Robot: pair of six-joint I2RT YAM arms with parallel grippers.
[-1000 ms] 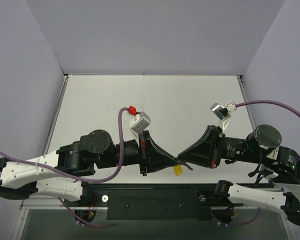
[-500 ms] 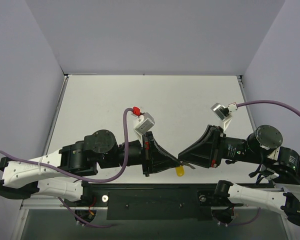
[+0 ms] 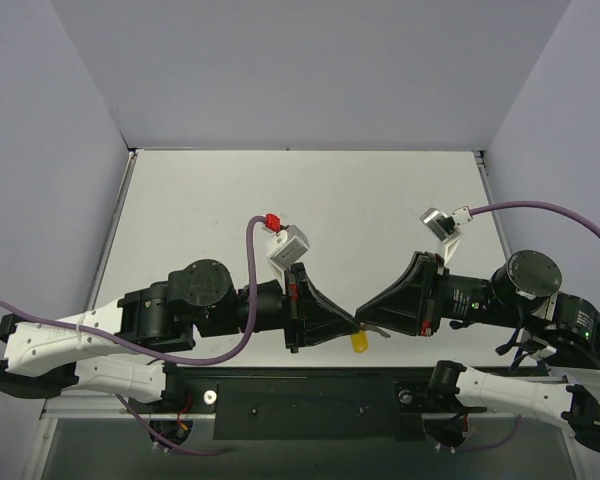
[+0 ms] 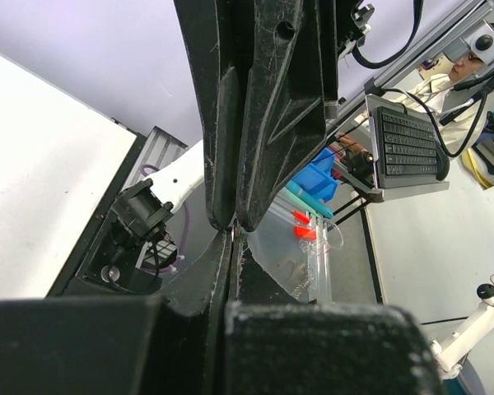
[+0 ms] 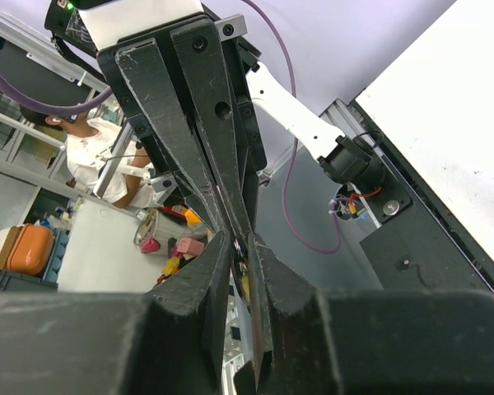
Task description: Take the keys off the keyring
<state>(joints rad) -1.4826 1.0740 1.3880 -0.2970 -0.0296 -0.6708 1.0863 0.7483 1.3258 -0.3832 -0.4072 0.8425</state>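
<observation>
My two grippers meet tip to tip above the near edge of the white table (image 3: 310, 200). The left gripper (image 3: 352, 323) is shut, with only a thin pale sliver showing between its tips (image 4: 233, 234). The yellow-orange keyring (image 3: 358, 342) hangs just under those tips. A small grey key (image 3: 377, 332) slants down and to the right from the meeting point, below the right gripper (image 3: 363, 318). In the right wrist view, the right gripper (image 5: 240, 247) has its jaws a narrow slit apart. A bit of the yellow keyring (image 5: 244, 284) and a thin strip show in that slit.
The black base plate (image 3: 300, 400) and the arm mounts run along the near edge, right under the grippers. Grey walls close in the table at the left, back and right. Purple cables (image 3: 245, 290) loop off both wrists.
The left arm has shifted slightly to the right, towards the right gripper. The yellow keyring and the key stay at the meeting point. The right arm has barely moved.
</observation>
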